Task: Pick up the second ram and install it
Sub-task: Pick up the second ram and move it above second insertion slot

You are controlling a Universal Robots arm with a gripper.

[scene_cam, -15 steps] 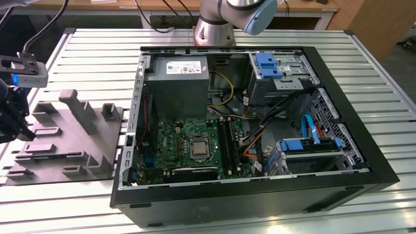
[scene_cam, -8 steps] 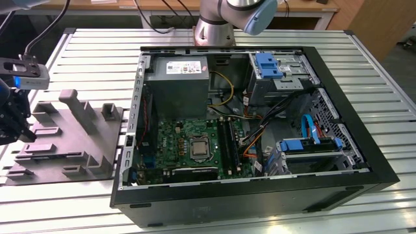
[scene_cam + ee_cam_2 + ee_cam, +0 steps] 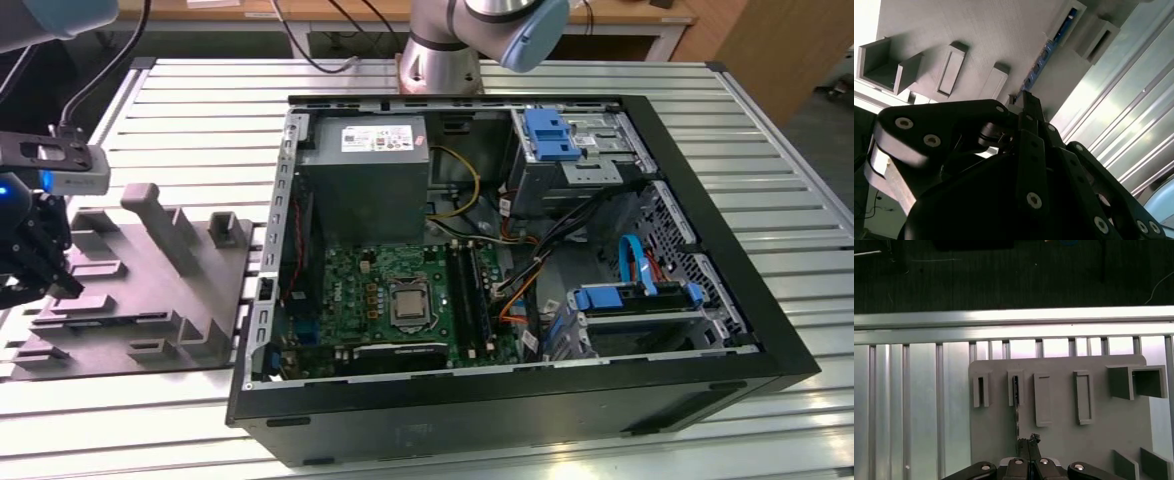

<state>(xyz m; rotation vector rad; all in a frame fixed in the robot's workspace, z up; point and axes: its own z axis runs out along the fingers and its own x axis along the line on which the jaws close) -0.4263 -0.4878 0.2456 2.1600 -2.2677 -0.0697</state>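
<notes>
Second ram [image 3: 1016, 410] on edge in grey tray [image 3: 1064, 445] slot — gripper [image 3: 1028, 440] just beside its end, fingers pressed together.

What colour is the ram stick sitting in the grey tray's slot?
The second ram looks dark blue along its edge, clearest in the second wrist view.

I see a slotted metal table [image 3: 761, 130]. On it lie a grey fixture tray [image 3: 134, 352] and, just beside, an open computer case [image 3: 534, 410].
</notes>
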